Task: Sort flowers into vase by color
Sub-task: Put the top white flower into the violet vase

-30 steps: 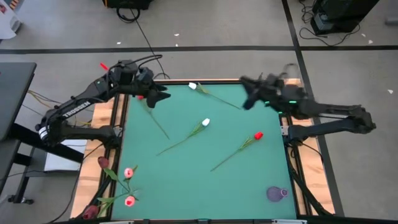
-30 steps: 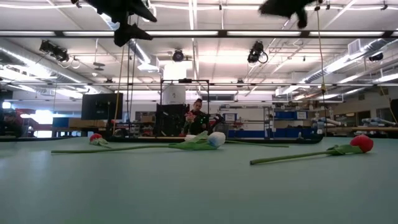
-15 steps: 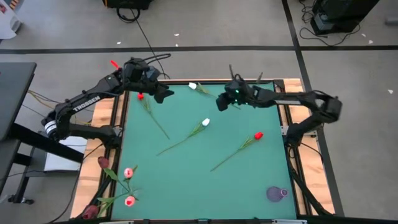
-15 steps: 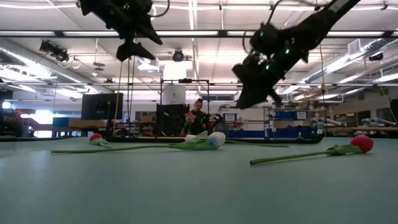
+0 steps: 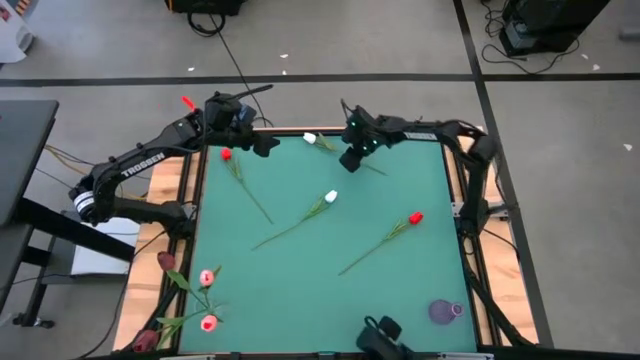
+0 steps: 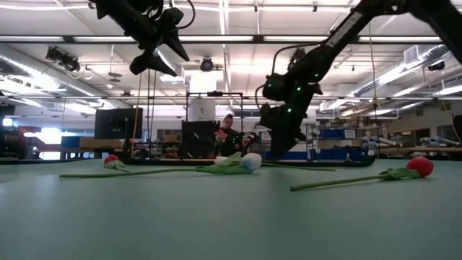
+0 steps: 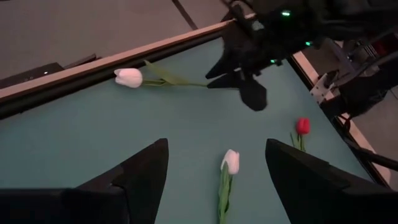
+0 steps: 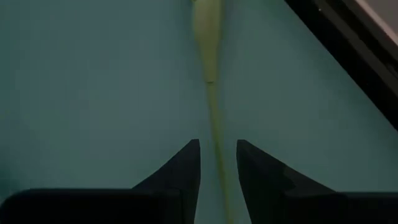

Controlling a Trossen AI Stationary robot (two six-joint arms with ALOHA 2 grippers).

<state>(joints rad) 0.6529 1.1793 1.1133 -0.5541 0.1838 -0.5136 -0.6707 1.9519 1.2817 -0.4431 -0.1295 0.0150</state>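
Four artificial tulips with thin green stems lie loose on the green felt table: two white-headed ones, one at the far edge and one mid-table, plus two red-headed ones, one far left and one toward the right. Four more sit at the near left, two pink and two dark red. A small purple vase stands near right. The right gripper hangs low over the far white tulip's stem, fingers slightly apart straddling it, not pinching. The left gripper hovers at the far left edge, spread wide, holding nothing.
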